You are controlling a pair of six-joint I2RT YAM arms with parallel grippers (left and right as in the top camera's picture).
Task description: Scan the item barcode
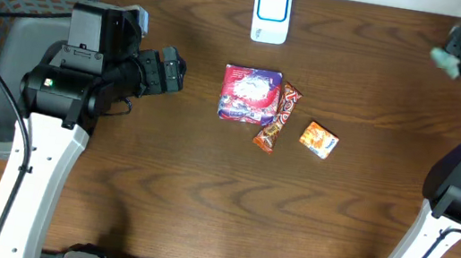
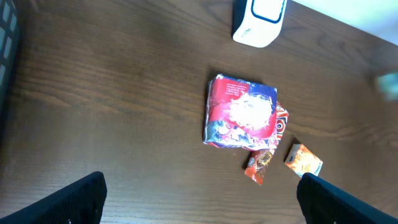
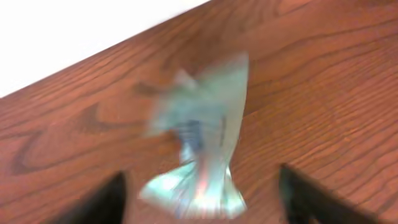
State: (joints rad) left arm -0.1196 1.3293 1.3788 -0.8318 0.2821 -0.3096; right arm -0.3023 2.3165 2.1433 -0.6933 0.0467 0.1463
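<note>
My right claw (image 3: 202, 177) stands wide, with one blurred silvery-green foil packet (image 3: 199, 137) between its fingers, seemingly loose, over the far right corner of the brown wooden table (image 1: 203, 197). My left claw (image 2: 202, 180) gapes, holding nothing. Three packs lie mid-table: one red-blue square pouch (image 1: 250, 95), one orange bar wrapper (image 1: 277, 117) and one small orange box (image 1: 319, 140). One white scanner (image 1: 271, 13) stands behind them.

Dark wood table (image 1: 160, 182), white scanner (image 1: 271, 13), red-blue packet (image 1: 250, 95) touching candy bar (image 1: 275, 122), small orange box (image 1: 319, 141) nearby
</note>
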